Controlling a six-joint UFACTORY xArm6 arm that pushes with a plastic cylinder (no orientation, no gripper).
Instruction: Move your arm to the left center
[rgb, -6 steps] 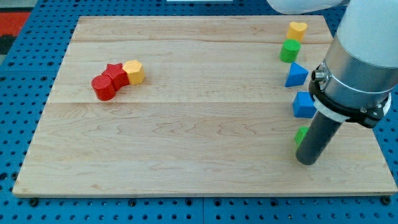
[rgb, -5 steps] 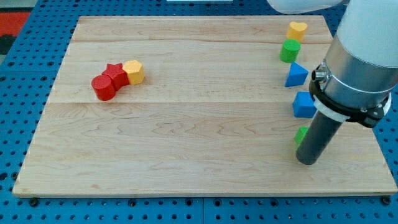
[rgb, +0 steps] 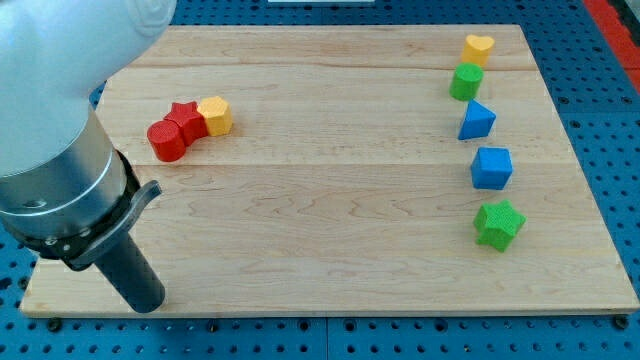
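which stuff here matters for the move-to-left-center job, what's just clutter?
Job:
my tip, near the board's bottom-left corner
wooden board

Lying about:
red cylinder
red star
yellow hexagon
yellow heart
green cylinder
blue triangle
blue cube
green star

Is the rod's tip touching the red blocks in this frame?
No. My tip sits near the board's bottom-left corner, clearly apart from the red cylinder and red star.

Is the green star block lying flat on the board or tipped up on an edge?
Flat. The green star block shows its whole star-shaped top face and sits level on the board.
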